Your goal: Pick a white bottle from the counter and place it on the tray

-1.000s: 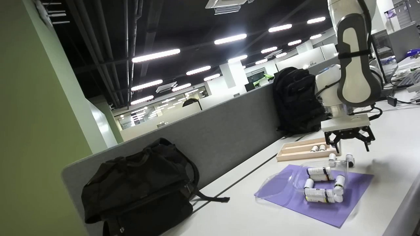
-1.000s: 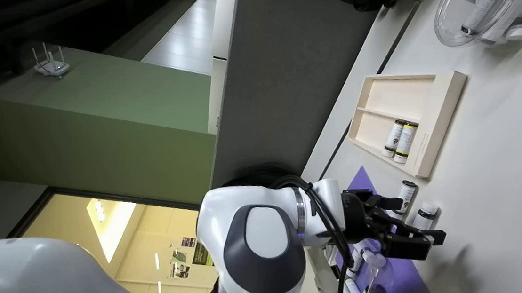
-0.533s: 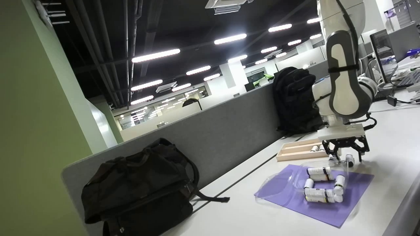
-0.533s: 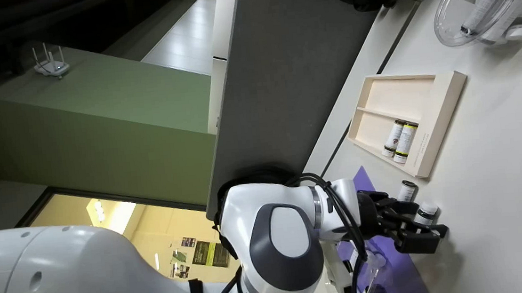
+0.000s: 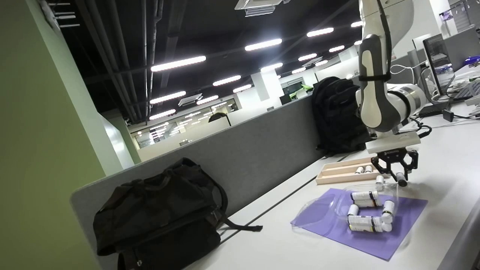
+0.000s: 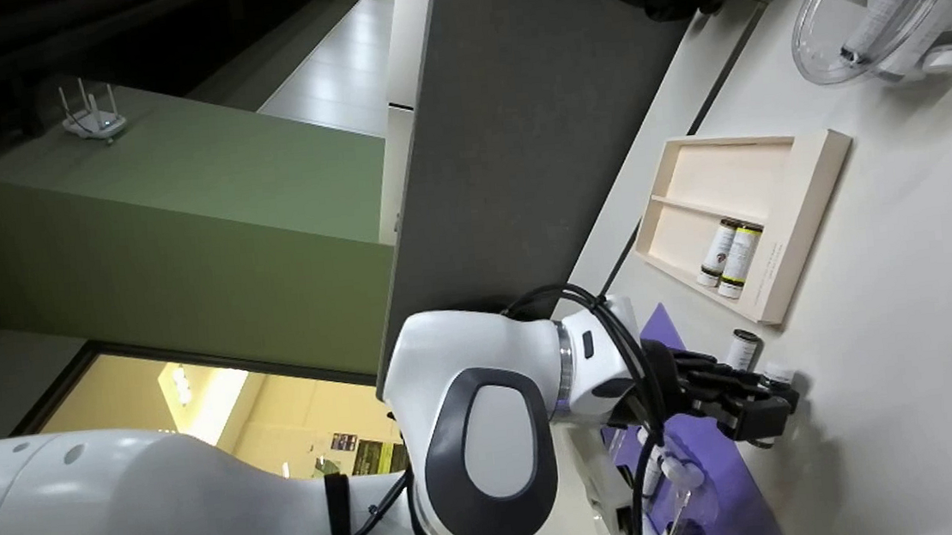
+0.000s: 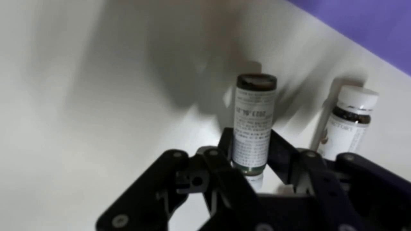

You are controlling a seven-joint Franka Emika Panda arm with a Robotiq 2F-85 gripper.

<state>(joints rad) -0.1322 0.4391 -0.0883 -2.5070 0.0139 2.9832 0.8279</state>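
My gripper (image 7: 251, 144) is shut on a white bottle (image 7: 254, 118), its fingers pressing on both sides of the label. The dark base end of that bottle tips up toward the wrist camera; its white cap lies partly behind a finger. In an exterior view the gripper (image 5: 398, 176) and the held bottle (image 5: 401, 180) are just above or on the white counter (image 5: 270, 243); contact is hard to tell. The tan wooden tray (image 6: 808, 221) lies a short way off, with two white bottles (image 6: 741, 260) side by side in one compartment.
A loose bottle (image 7: 343, 136) lies close beside the grip. The purple mat (image 5: 408, 210) bears a clear container with several bottles (image 5: 363, 221). Another clear tub (image 6: 808, 23) with bottles stands beyond the tray. Black backpacks (image 5: 157, 213) lean on the grey partition (image 5: 262, 146).
The gripper came down over the loose bottle, and its jaws closed on it. The bottle has since tilted. Tray, mat and the other bottles are unmoved.
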